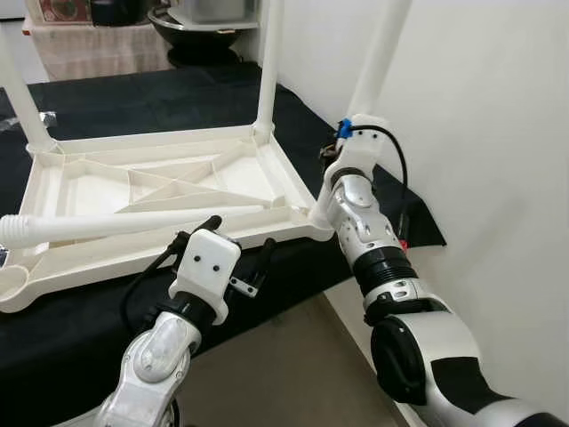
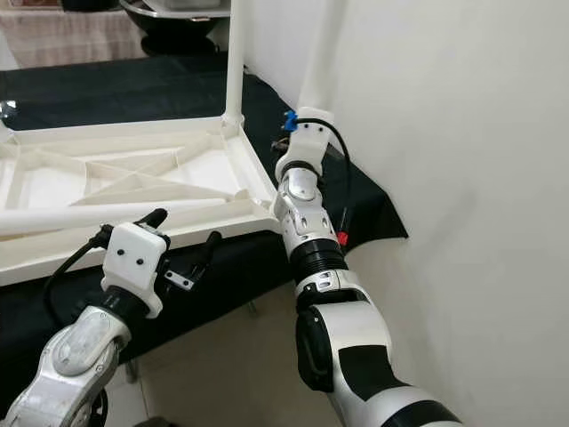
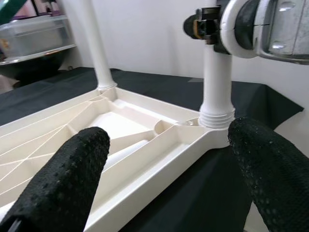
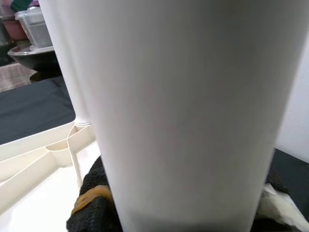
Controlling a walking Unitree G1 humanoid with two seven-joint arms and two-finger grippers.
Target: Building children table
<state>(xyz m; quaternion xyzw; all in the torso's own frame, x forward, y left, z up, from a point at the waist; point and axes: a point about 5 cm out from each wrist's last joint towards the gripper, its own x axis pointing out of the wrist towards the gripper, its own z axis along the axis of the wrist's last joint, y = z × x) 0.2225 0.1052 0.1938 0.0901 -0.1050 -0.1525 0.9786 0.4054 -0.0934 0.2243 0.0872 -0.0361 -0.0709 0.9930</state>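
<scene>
The white plastic table top point(image 1: 151, 140) lies upside down on a black cloth point(image 1: 133, 98). Legs stand upright at its far-left point(image 1: 20, 89), far-right point(image 1: 269, 62) and near-right point(image 1: 380, 53) corners. My right gripper point(image 1: 344, 133) is shut on the near-right leg point(image 4: 183, 96) just above its socket, with a black finger point(image 4: 91, 203) showing beside it. A loose leg point(image 1: 133, 224) lies flat across the underside, pointing left. My left gripper point(image 1: 240, 233) hangs open at the table's front edge, fingers point(image 3: 72, 174) spread and holding nothing, facing the near-right leg point(image 3: 216, 82).
A white wall point(image 1: 498, 133) runs close along the right side, behind my right arm. A metal bowl point(image 1: 196, 27) and a container sit at the back. The cloth's front edge drops to bare floor point(image 1: 284, 365) below my arms.
</scene>
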